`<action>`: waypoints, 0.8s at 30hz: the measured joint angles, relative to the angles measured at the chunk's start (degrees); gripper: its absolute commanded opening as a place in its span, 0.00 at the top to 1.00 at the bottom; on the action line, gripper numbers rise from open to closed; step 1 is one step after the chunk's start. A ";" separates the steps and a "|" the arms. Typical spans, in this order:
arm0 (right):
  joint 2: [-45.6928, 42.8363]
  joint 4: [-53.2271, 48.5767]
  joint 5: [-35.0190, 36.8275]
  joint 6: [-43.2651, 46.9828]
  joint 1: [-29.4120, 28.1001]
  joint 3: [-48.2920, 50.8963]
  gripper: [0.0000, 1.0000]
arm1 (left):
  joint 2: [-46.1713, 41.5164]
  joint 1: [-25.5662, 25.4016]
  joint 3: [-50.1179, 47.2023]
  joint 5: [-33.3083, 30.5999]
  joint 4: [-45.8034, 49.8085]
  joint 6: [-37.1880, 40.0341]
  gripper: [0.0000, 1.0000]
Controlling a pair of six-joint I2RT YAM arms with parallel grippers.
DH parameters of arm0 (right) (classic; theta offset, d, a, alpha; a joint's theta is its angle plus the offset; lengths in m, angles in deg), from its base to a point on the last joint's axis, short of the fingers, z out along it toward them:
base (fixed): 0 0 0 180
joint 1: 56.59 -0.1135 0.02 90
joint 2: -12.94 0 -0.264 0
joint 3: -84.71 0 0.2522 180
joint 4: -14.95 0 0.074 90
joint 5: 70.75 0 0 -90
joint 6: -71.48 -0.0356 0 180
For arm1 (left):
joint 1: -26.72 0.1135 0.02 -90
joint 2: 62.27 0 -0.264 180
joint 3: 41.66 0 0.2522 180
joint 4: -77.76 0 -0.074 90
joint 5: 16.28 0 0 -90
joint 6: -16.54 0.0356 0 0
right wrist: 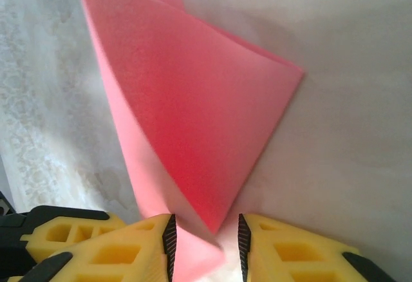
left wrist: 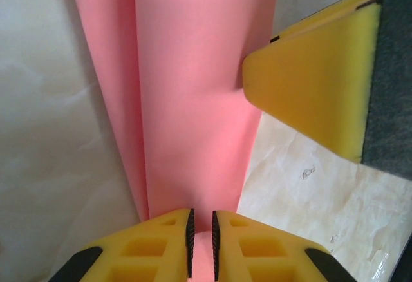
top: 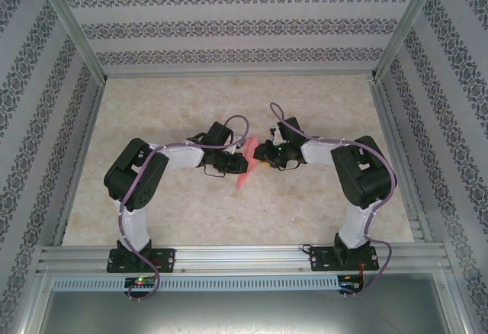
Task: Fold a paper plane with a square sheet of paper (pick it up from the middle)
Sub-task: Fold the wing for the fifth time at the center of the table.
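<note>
Left gripper [left wrist: 201, 230] is sitting right under its wrist cam, squeezing both pads nearly together on the near end of the sheet of paper [left wrist: 193, 102].

Going big to small from there: the table [top: 152, 212], pale and marbled, is carrying everything. The left arm [top: 137, 174] and right arm [top: 358, 174] are meeting over its middle, with the sheet showing as a narrow pink sliver between the wrists.

It's already folded into a long tapering shape with layered flaps, running away from the left pads. Can't tell whether it's resting flat or being held slightly up.

Right gripper [right wrist: 205, 230] is straddling the pointed end with its jaws partly apart. Honestly can't tell if it's pinching or just bracketing. From the left cam, one of its fingers [left wrist: 315, 95] is touching the sheet's right edge.

My take on doing this step well: the left should be anchoring firmly while the right is pressing along the fold, going slow. Thin paper is probably going to buckle or skew if both are pulling. The crease [left wrist: 138, 102] down the left flap is what I'd be watching.
</note>
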 measured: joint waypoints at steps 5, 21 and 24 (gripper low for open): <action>0.07 1.46 -1.22 -0.83 -0.63 -0.09 0.77 | 0.00 0.02 -0.37 0.00 -0.24 0.00 0.80; 0.61 1.90 -1.29 -1.22 -0.74 -0.37 0.97 | -2.12 0.02 -1.64 -0.04 0.07 0.28 0.74; 1.38 1.49 -1.22 -1.11 -0.74 -0.96 0.98 | -4.22 0.00 -2.97 -0.11 0.20 0.26 0.74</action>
